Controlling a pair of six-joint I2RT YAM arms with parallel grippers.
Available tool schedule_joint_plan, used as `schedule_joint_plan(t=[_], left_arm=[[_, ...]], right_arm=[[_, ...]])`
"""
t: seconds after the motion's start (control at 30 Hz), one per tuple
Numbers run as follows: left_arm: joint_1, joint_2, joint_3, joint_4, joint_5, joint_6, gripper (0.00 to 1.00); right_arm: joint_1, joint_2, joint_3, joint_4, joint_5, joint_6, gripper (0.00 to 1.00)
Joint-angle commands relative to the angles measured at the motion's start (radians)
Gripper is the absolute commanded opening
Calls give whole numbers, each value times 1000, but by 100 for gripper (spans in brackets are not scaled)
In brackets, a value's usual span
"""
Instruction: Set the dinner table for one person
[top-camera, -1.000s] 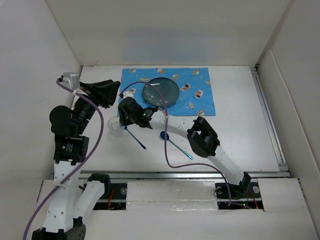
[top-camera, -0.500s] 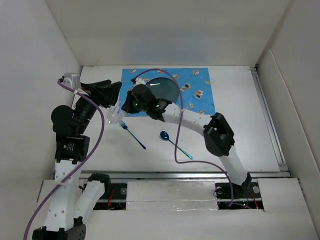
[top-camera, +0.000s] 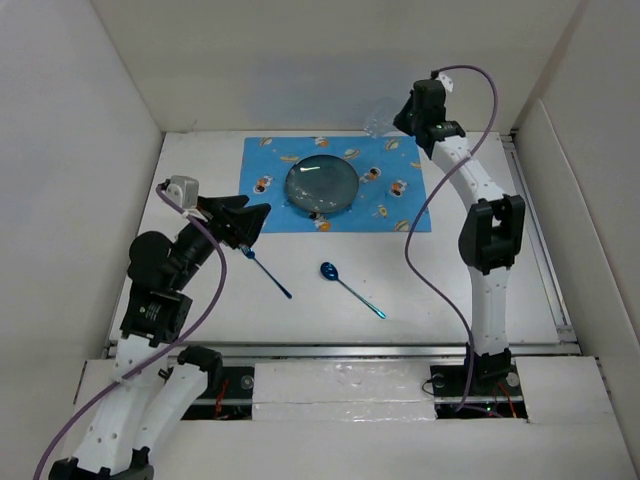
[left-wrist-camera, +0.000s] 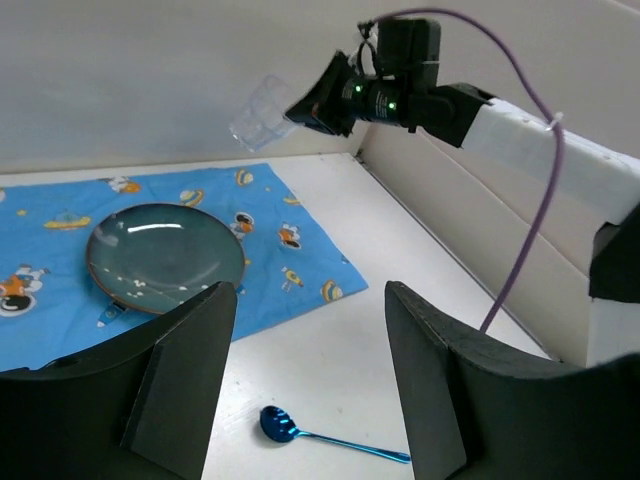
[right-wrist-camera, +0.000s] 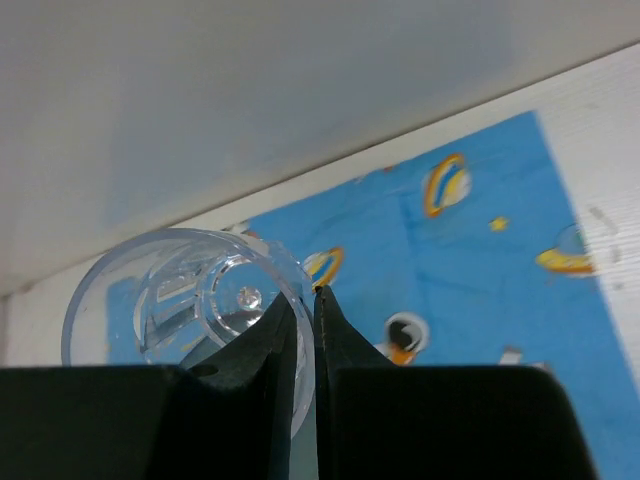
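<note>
R gripper (right-wrist-camera: 316, 300) pinches clear cup (right-wrist-camera: 180, 295) by its wall, aloft over far-right of blue placemat (top-camera: 400, 165); L gripper (left-wrist-camera: 305, 340) fingers wide, nothing between, near fork (top-camera: 268, 272) on left of dinner table (top-camera: 480, 270).

The top camera looks down from above the near edge over the dinner table (top-camera: 300, 320). The left wrist camera sits high at near left, facing far-right between its fingers (left-wrist-camera: 180, 400). The right wrist camera hangs close over the clear cup (right-wrist-camera: 150, 290) at the far edge, and all three share the blue placemat (top-camera: 400, 165).
</note>
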Motion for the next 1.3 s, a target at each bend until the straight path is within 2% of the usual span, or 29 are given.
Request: schedule_joint_plan(t=[0.0,0.13,0.23,0.3,0.47,1.1,1.17,1.2,1.27], left_arm=[[-19,-73,-21,-11,-79,56,58],[-67,-129,-97,-103,-143,105,60],[-91,-154,-100,-189,-183,113,60],[-133,-175,-110,-229,-258,121,60],[-133,-217,-110,-238,-347,104,60],[-133,-177,-111,-194,-305,110,61],[-133,-169,-110,-195,-306,110,61],[-133,-169,-109,-200,-305,110,61],[-133,-169,-110,-198,-301,110,61]], right_arm=[[-25,93,161,-156,5,-55,0],[-88,223,358,-234,-1,-71,0],[-98,274,374,-248,10,-73,0],[-99,294,371,-259,37,-73,0],[-108,314,383,-277,122,-100,0],[-129,395,452,-317,205,-131,0],[-138,395,452,-317,195,-128,4],[-138,394,450,-314,195,-125,12],[-138,384,437,-308,189,-128,20]])
